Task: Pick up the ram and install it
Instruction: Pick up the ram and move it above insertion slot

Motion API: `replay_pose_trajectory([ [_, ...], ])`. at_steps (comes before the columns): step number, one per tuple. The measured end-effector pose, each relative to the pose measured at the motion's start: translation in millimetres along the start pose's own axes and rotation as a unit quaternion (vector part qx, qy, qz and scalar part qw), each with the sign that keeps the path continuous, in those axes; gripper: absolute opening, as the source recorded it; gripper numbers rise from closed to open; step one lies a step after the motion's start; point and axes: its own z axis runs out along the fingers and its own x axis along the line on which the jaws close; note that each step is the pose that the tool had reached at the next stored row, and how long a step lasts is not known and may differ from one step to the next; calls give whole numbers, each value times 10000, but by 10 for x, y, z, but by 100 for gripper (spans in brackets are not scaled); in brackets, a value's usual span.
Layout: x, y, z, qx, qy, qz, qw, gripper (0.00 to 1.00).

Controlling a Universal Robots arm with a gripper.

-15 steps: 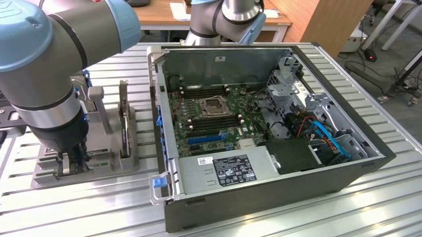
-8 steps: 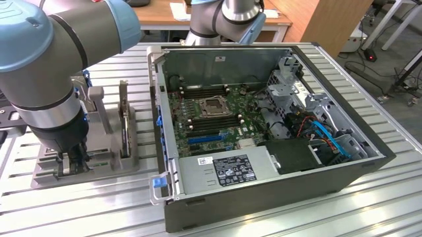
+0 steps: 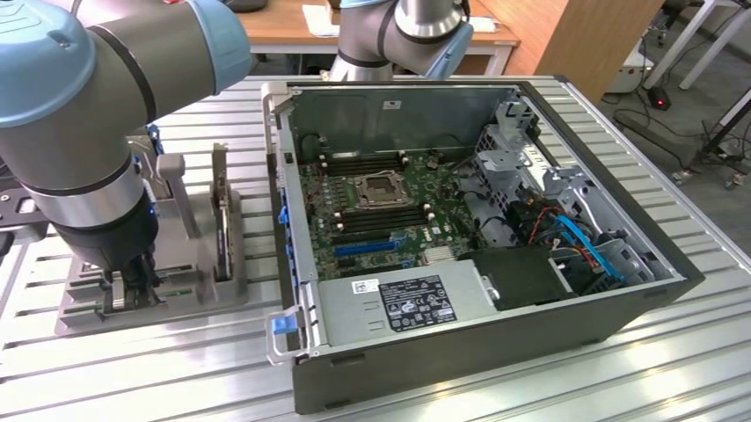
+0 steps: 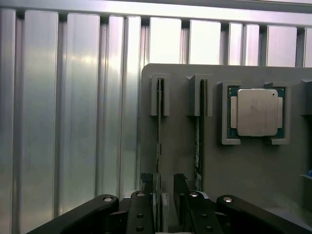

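Note:
Two rams stand on edge in slots of a grey holder [image 4: 253, 165]. In the wrist view, my gripper [image 4: 165, 195] is open and straddles the middle of one thin green ram [image 4: 159, 126]. One black finger [image 4: 146, 204] stands on each side of this ram, with a small gap showing on one side. The second ram [image 4: 199, 126] stands parallel, just outside the fingers. In the exterior view my gripper [image 3: 127, 294] reaches down into the holder [image 3: 200, 299] at the exterior view's left, beside the other upright ram [image 3: 221, 220].
A square silver processor [image 4: 256, 112] lies in its nest on the holder. An open computer case [image 3: 281, 176] sits to the exterior view's right of the holder, with the motherboard's long memory slots [image 3: 352, 163] and a power supply [image 3: 399, 308] inside. The table is ribbed aluminium [image 3: 141, 369].

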Motion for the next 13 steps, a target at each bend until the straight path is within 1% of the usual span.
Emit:
replay_pose_trajectory([
  [4, -5, 0, 1, -1, 4, -1, 10000, 30],
  [13, -7, 0, 2, 0, 4, 0, 10000, 30],
])
